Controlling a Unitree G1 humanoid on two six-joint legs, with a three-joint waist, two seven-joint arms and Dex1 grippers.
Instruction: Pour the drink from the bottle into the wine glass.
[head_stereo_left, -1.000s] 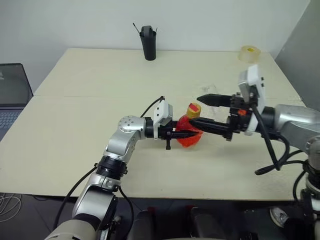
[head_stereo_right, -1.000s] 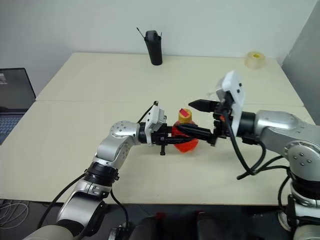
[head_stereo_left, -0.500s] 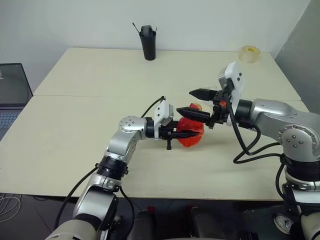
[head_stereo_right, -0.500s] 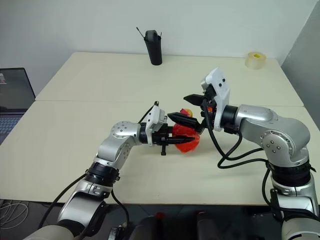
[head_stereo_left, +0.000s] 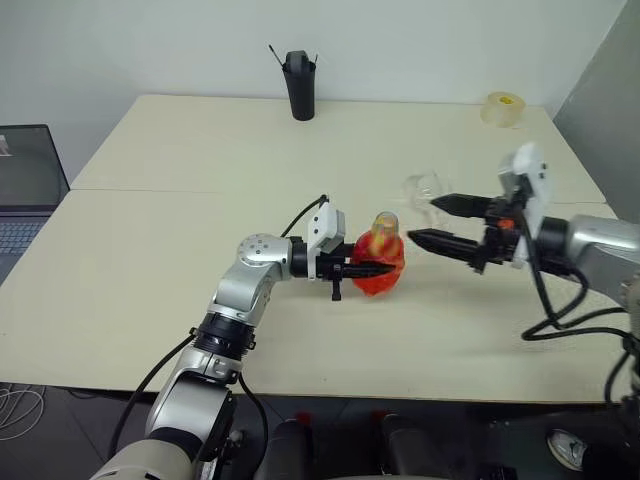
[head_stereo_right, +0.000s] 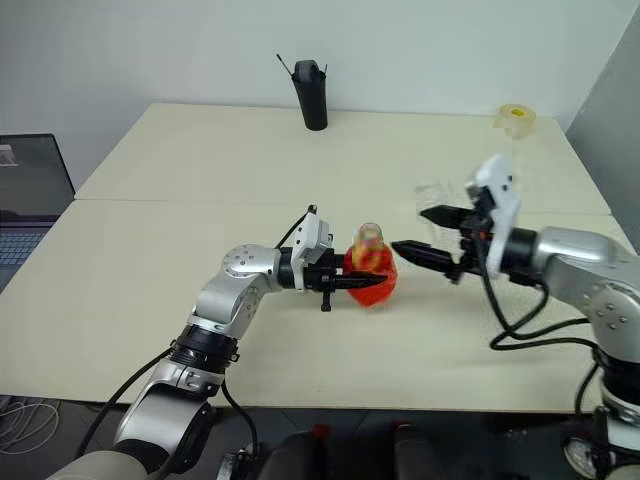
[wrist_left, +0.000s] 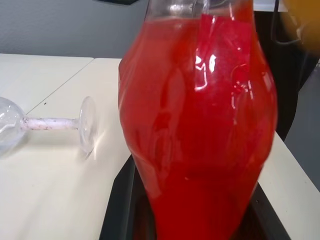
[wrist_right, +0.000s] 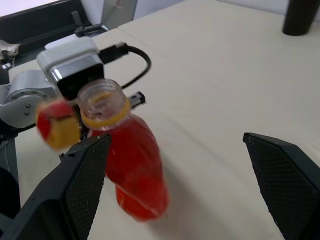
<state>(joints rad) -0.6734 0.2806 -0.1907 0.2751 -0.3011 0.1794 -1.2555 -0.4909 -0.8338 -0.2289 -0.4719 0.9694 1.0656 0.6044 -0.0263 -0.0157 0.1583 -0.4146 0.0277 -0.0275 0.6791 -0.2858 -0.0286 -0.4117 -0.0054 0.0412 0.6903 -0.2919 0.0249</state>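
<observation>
My left gripper (head_stereo_left: 372, 268) is shut on the bulbous body of the bottle (head_stereo_left: 381, 268), which stands upright on the table (head_stereo_left: 180, 150) with the red drink (wrist_left: 200, 130) filling it. The bottle's mouth (wrist_right: 102, 101) is uncovered. A yellow-and-red cap (wrist_right: 56, 125) shows blurred and loose beside the neck. To the right of the bottle, a short gap away, my right gripper (head_stereo_left: 424, 220) is open with nothing between its fingers. The clear wine glass (head_stereo_left: 422, 188) is just behind the right gripper. In the left wrist view the wine glass (wrist_left: 75, 122) lies on its side.
A tall black cup (head_stereo_left: 297, 85) stands at the table's far edge. A roll of tape (head_stereo_left: 501, 107) sits at the far right corner. A laptop (head_stereo_left: 25, 185) is off the table's left side. A grey wall panel (head_stereo_left: 600, 110) rises at the right.
My right gripper, which was at the bottle's cap, has drawn away to the right, still open. The cap has come off the neck. The left gripper and bottle stayed put.
</observation>
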